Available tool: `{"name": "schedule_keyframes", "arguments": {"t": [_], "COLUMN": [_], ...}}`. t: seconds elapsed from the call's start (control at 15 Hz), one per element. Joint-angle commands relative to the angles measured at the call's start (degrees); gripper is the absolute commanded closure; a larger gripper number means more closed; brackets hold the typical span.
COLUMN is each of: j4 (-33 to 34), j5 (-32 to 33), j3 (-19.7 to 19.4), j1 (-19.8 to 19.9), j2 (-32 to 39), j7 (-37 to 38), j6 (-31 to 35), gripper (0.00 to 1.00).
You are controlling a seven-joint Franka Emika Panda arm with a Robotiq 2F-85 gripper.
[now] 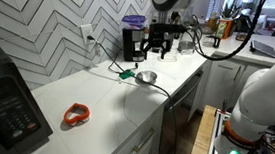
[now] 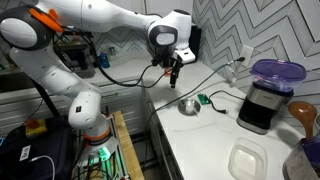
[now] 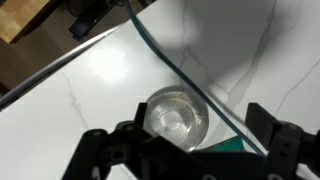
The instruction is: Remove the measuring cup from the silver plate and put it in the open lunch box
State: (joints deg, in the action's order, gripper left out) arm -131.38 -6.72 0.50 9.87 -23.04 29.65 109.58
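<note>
In an exterior view the tool (image 1: 157, 45) hangs above the bench (image 1: 99, 95), a little up and back from the silver plate (image 1: 146, 77), its jaws apart and nothing between them. A small green thing at the plate's rim, which I take for the measuring cup (image 1: 125, 75), lies on the side of the plate that faces the orange-red ring (image 1: 76, 115). The ring itself sits well apart from the plate. From here I cannot tell whether the cup rests on the rim or just beside it. In an exterior view from the arm's side, the tool (image 2: 175, 65) is again above the plate (image 2: 189, 105) with the green cup (image 2: 203, 99) touching or nearly touching it. This view shows the open lunch box (image 2: 247, 160), well apart from the plate and toward the camera. The ring is mostly hidden behind the jaws here. The wrist view looks straight down on the plate (image 3: 177, 118), which is centred between the spread fingers (image 3: 95, 150). A cable (image 3: 165, 55) crosses just beside the plate, and the cup (image 3: 235, 148) is only a green sliver at the plate's edge, partly hidden. I judge the cup light, stiff and small, and likely to skid on the slick metal. I would pinch it across its edges, watching that the light plate does not slide with it.
</note>
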Motion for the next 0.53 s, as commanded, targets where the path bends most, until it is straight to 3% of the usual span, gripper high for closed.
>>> {"name": "schedule_keyframes", "arguments": {"t": [0.0, 0.07, 0.2, 0.27, 0.4, 0.47], "j4": [-4.03, -3.49, -0.39, -1.41, 0.61, -0.12], "j5": [7.42, 8.34, 3.8, 5.85, 5.1, 5.4], "j3": [2.23, 3.04, 2.59, 1.72, 2.59, 2.79], "j1": [2.14, 2.09, -1.15, 0.04, -0.99, -0.19], "j2": [0.83, 0.17, -5.15, 0.72, -2.3, -1.45], "j7": [8.06, 12.32, 11.93, 10.39, 11.39, 13.59], "j6": [10.99, 11.67, 5.16, 9.59, 6.84, 8.92], "gripper": [0.0, 0.0, 0.0, 0.0, 0.0, 0.0]}}
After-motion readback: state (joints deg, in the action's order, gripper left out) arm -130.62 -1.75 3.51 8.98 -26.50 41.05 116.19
